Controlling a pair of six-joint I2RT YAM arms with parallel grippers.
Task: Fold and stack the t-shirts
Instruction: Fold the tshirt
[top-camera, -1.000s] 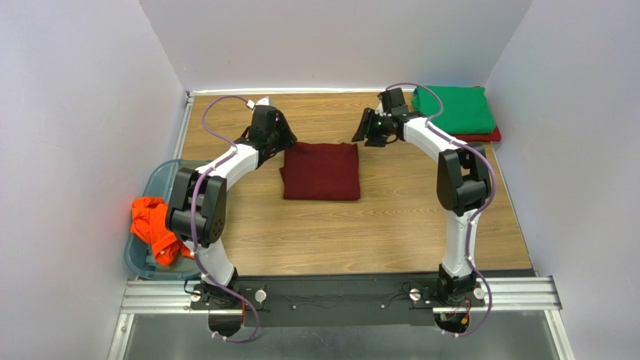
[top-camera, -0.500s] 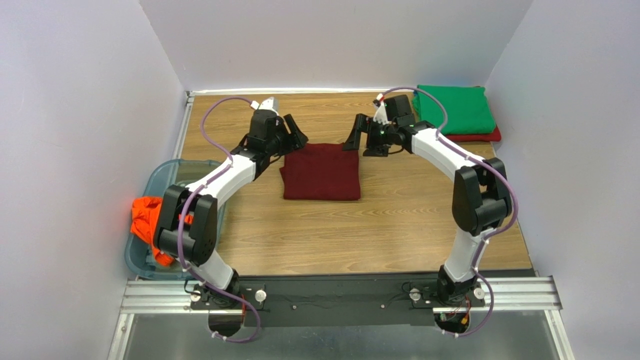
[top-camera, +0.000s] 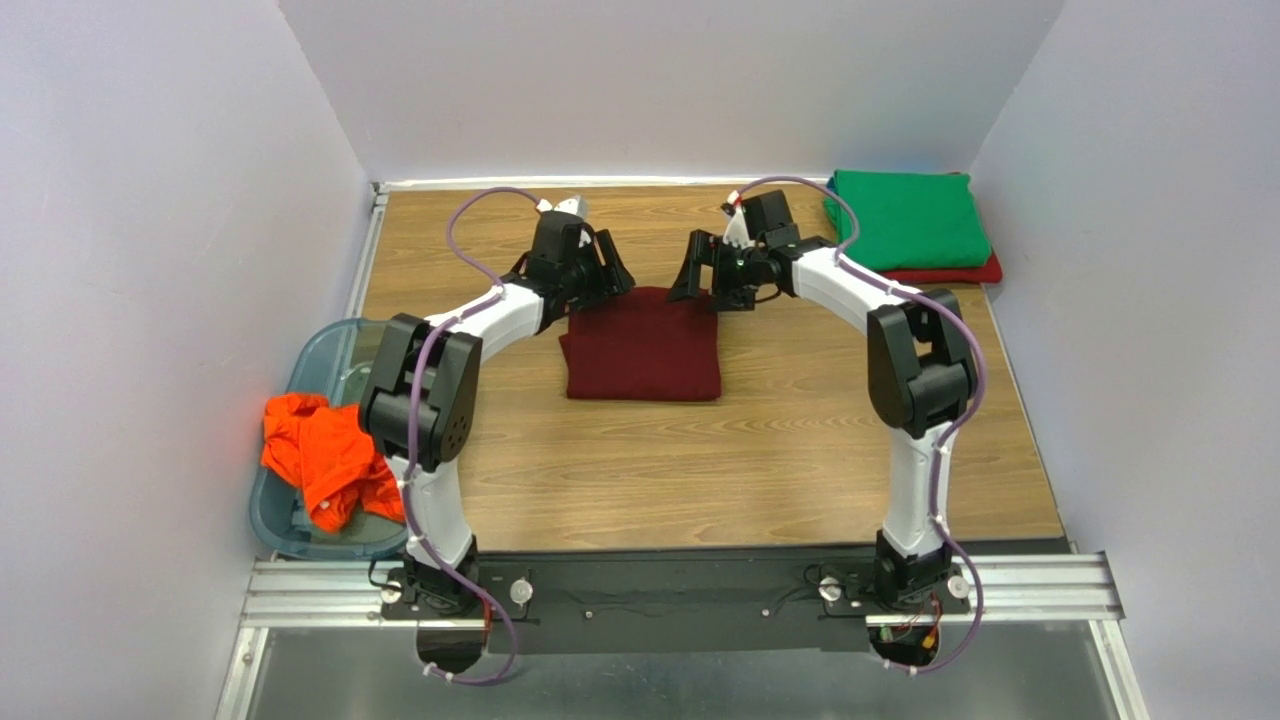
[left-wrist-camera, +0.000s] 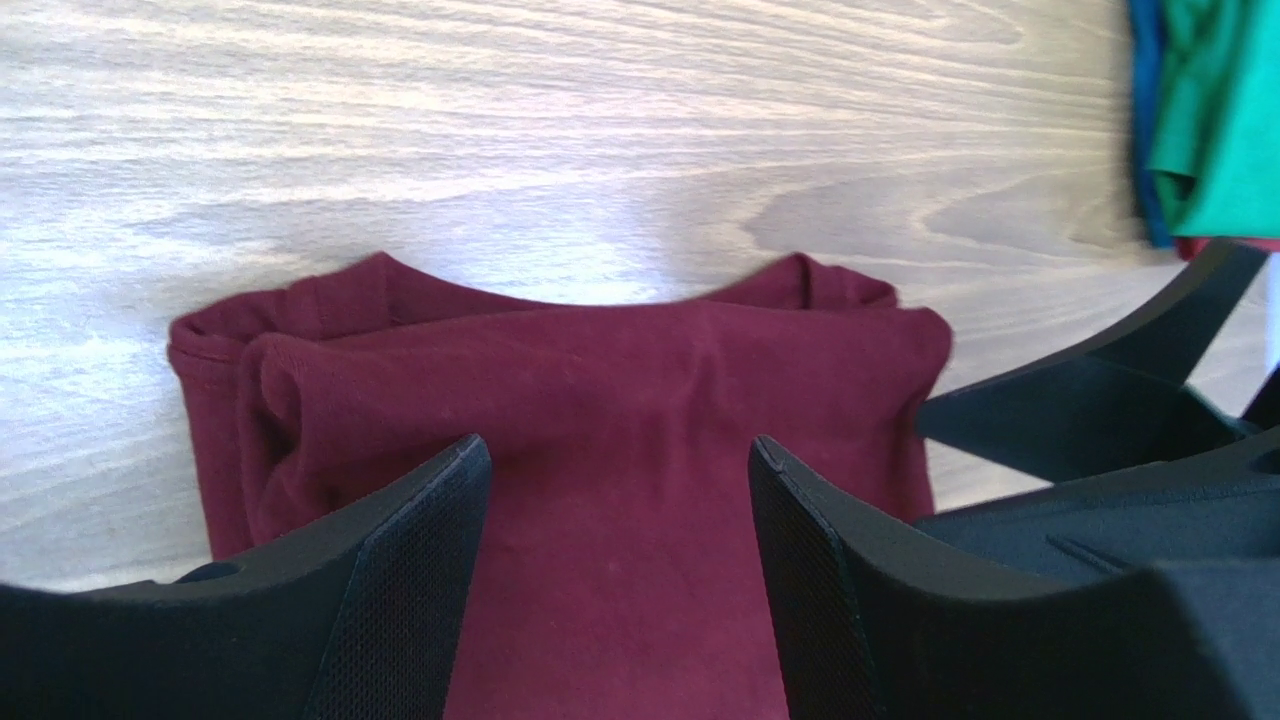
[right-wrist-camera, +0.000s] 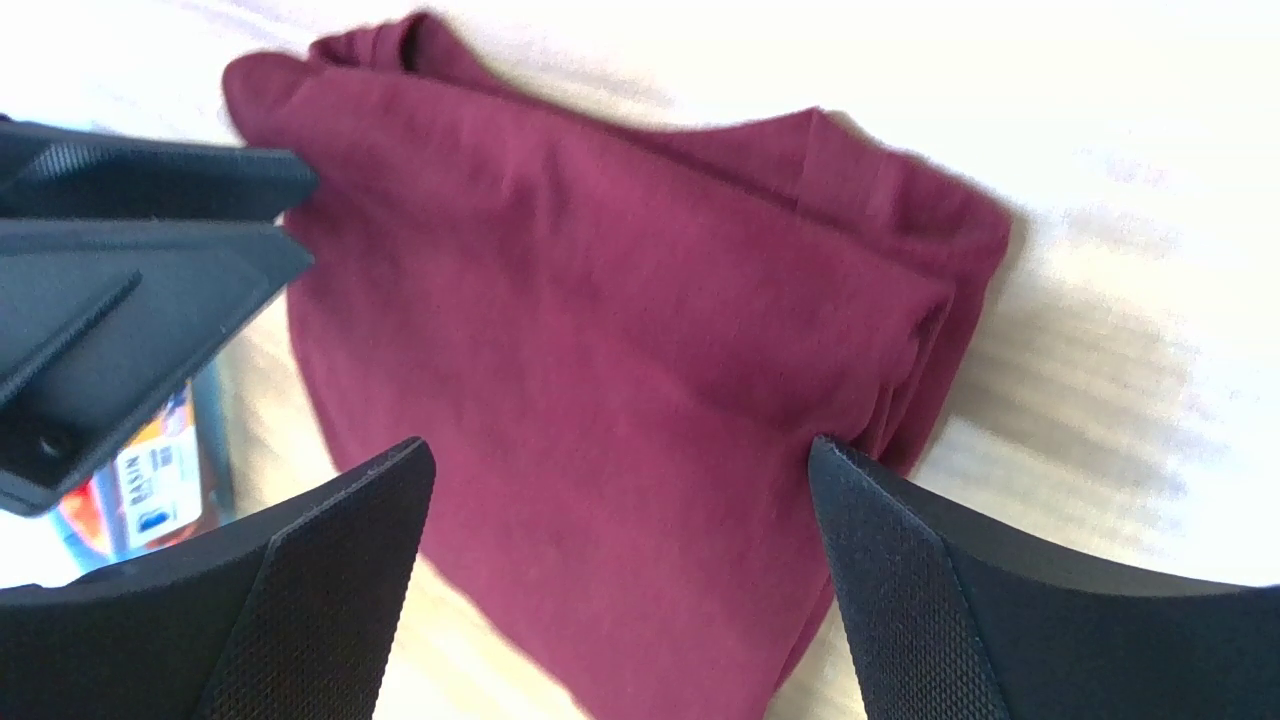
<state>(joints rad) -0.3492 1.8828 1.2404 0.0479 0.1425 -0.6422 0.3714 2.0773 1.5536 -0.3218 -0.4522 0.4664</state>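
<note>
Top cam: you had the maroon t-shirt (top-camera: 643, 344) folded mid-table, nearer the far edge. The left gripper (top-camera: 591, 275) & right gripper (top-camera: 703, 281) were at its far corners. The green t-shirt (top-camera: 906, 219) lay on the red t-shirt (top-camera: 969, 275) in the far-right corner (orange t-shirt (top-camera: 319, 458) in the bin (top-camera: 319, 360) by the left edge).
L wrist: fingers (left-wrist-camera: 398, 585) spread, holding nothing, maroon cloth between them.
R wrist: fingers (right-wrist-camera: 331, 585) also wide apart, empty, over the shirt's fold.

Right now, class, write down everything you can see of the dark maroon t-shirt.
The maroon t-shirt is soft, plain cloth, folded into a neat, nearly square packet with layered edges showing at its far corners. It lies flat on the wooden table, near the middle. The left tool and right tool, both open, sit over its far corners; whether they touch it cannot be told.
</note>
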